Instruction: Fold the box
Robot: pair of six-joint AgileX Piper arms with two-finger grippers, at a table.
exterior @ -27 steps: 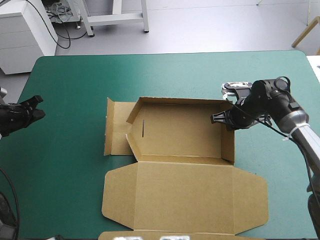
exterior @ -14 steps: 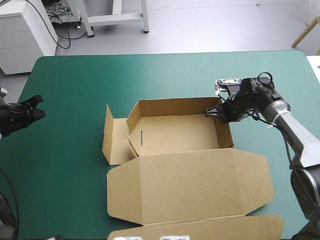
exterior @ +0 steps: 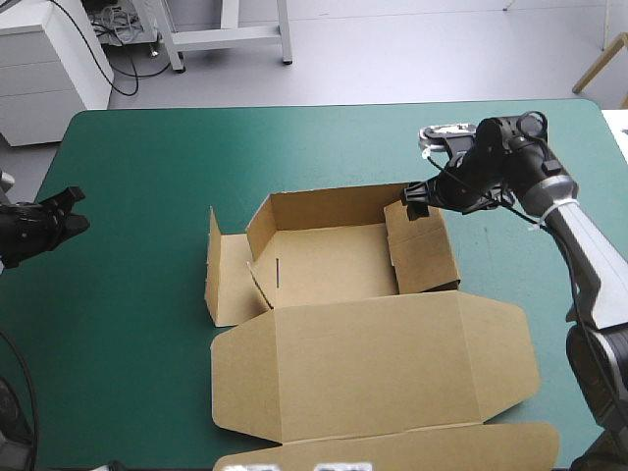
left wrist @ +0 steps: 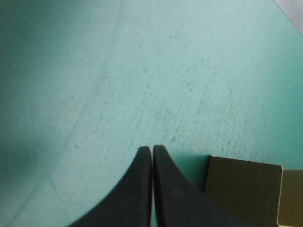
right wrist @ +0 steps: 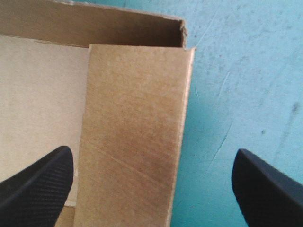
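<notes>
At the far left, the left gripper (exterior: 75, 212) over the teal-green cover (exterior: 147, 157), well apart from the box (exterior: 334, 260), its black fingers (left wrist: 142, 189) pressed together into one point. In the left wrist view: the box's dark brown left flap (left wrist: 244, 189), well away from those fingers. Just ahead of the right gripper (exterior: 420, 196), the brown box as an open tray, far wall raised, lid (exterior: 373, 368) lying flat. Only in the right wrist view: that gripper's fingers wide apart, the right end flap (right wrist: 132, 132) between them, leaning in over the tray floor. From above, gripper at the flap's far corner; touching or not, cannot tell.
</notes>
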